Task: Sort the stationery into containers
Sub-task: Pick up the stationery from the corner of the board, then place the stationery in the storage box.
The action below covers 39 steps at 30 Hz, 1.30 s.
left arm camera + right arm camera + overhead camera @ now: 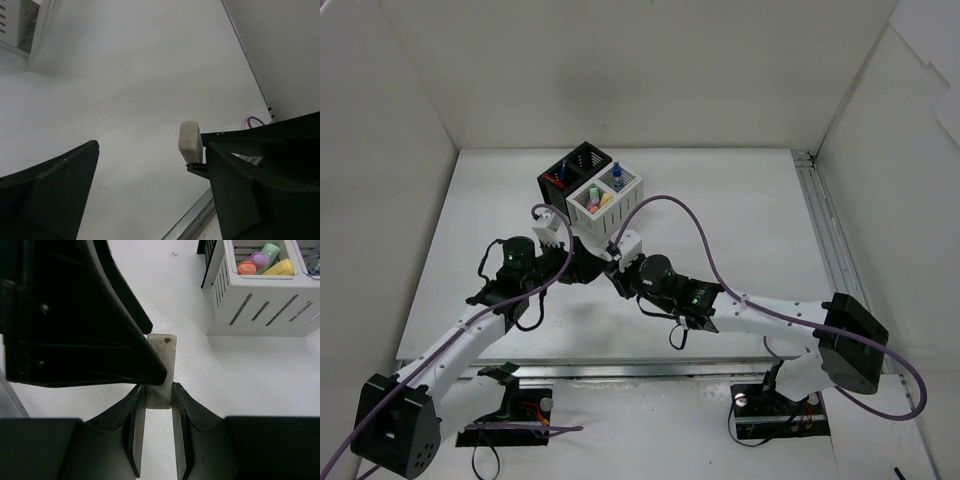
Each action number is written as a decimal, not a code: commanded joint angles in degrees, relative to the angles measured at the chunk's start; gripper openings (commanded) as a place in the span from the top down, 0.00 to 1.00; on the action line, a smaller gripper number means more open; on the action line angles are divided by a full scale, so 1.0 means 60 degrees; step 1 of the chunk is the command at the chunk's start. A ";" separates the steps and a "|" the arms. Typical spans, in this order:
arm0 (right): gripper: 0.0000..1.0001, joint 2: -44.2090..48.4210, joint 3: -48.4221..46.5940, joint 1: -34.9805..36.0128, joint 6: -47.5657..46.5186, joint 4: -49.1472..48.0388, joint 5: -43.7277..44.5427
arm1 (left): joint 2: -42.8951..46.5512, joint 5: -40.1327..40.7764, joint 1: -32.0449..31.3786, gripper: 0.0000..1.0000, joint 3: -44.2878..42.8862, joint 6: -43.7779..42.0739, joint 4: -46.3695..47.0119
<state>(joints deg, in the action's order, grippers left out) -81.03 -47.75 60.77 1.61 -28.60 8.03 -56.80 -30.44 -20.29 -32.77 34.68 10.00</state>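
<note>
Pinching the beige eraser (162, 360) by its lower end, the right gripper (159, 392) grips it across its flat faces, just short of the containers. Expect a light, slightly soft, non-slip part; take it by the free upper end. The left gripper (150, 150) straddles it, jaws wide apart. Beyond, the white box (260, 315) holds four markers (265, 262) and a blue-capped bottle (617, 181) in separate compartments. The black box (578, 152) holds pens (558, 178).

A white table (740, 200) fills the scene, its top matte and faintly grained. 3 plain white walls (620, 70) box it in at the back, left and right. A metal rail (827, 235) runs along its right edge, a metal strip (620, 370) along its near edge. Light is even, shadows soft.
</note>
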 commanded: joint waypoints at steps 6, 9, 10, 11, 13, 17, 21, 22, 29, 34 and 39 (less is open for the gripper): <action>1.00 -0.0146 -0.0626 -0.0051 0.0259 -0.1137 -0.0299 | -0.0948 -0.0859 -0.0163 0.50 -0.0660 0.0182 0.1848; 1.00 -0.0278 -0.0656 -0.0022 0.0245 -0.1137 -0.0314 | -0.1227 -0.1123 -0.0265 0.63 -0.0690 0.0212 0.2229; 1.00 -0.0307 -0.0670 -0.0036 0.0259 -0.1151 -0.0270 | -0.1285 -0.1196 -0.0352 0.72 -0.0675 0.0241 0.2317; 1.00 -0.0308 -0.0685 -0.0036 0.0245 -0.1137 -0.0255 | -0.1344 -0.1269 -0.0353 0.78 -0.0704 0.0285 0.2463; 1.00 -0.0352 -0.0699 -0.0036 0.0245 -0.1137 -0.0153 | -0.1388 -0.1314 -0.0440 1.00 -0.0748 0.0285 0.2494; 0.91 -0.0366 -0.0699 -0.0021 0.0303 -0.1137 0.0096 | -0.1302 -0.1226 -0.0441 1.00 -0.0792 0.0183 0.2421; 0.32 -0.0104 -0.0554 -0.0051 0.0523 -0.1035 0.0915 | -0.1052 -0.0218 -0.0441 1.00 -0.1506 -0.0488 0.1340; 0.07 0.0115 -0.0509 -0.0065 0.0581 -0.0962 0.1454 | -0.1037 0.0060 -0.0441 1.00 -0.1757 -0.0694 0.1017; 0.02 0.1083 -0.0216 -0.0591 0.1122 0.0530 0.3420 | -0.2350 0.1074 0.0832 1.00 -0.4890 -0.2248 -0.0626; 0.02 0.1391 -0.0304 -0.1791 0.1869 0.2391 0.4212 | -0.5188 0.0812 0.1492 1.00 -0.8462 -0.3286 -0.1619; 0.02 0.1626 -0.0319 -0.3140 0.2383 0.3154 0.3980 | -0.7859 0.0546 0.1756 1.00 -1.2631 -0.3743 -0.2881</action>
<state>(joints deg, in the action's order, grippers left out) -74.00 -48.27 45.17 12.25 -12.29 29.15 -98.67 -25.85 -10.63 -97.58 16.32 -1.89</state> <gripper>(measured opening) 0.979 0.117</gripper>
